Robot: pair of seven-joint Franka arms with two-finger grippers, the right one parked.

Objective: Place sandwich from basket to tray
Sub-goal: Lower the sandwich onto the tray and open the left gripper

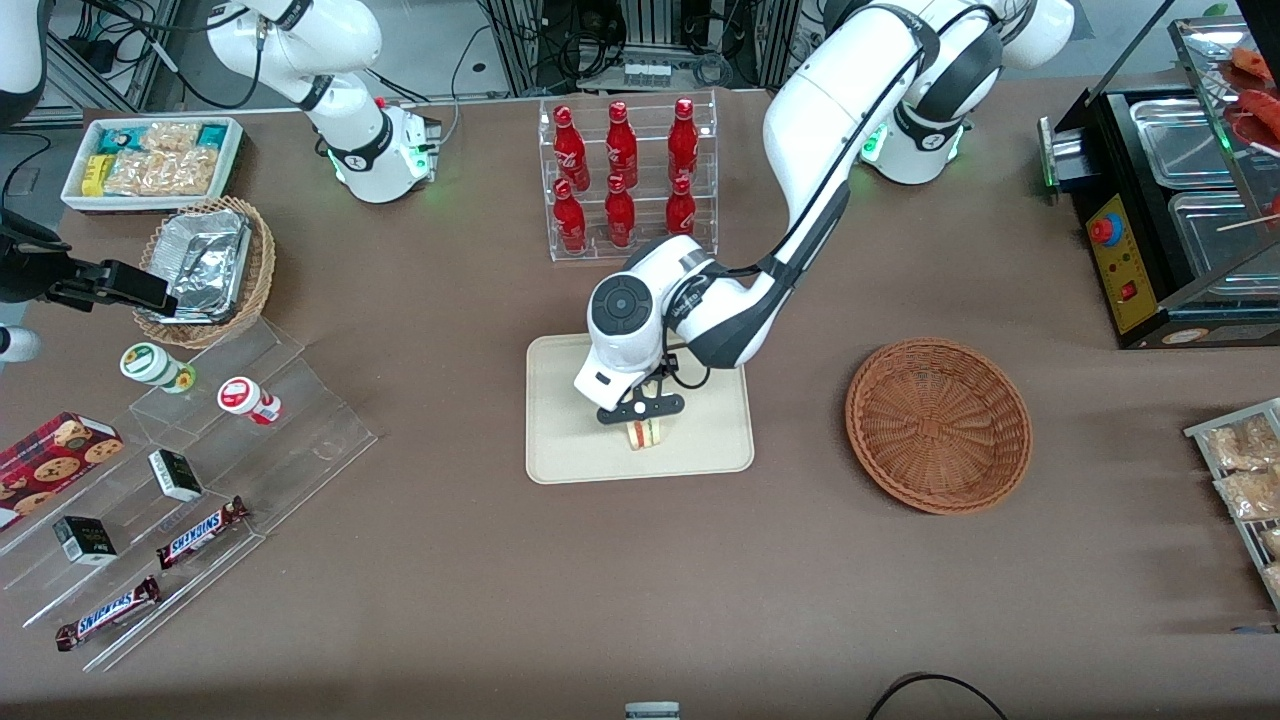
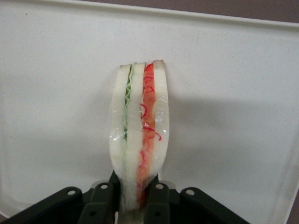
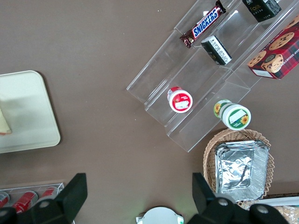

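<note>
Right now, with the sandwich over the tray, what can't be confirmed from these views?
- Whether the sandwich rests on the tray: in the front view the gripper covers its top; the left wrist view looks straight down at it.
- Fingertips: the left wrist view's edge cuts off the fingers clamping the sandwich.
- Most of the sandwich: cropped by the right wrist view's edge.

Red bottles (image 1: pixel 625 178) fill a clear rack; Snickers bars (image 1: pixel 201 531) (two) on acrylic steps.
</note>
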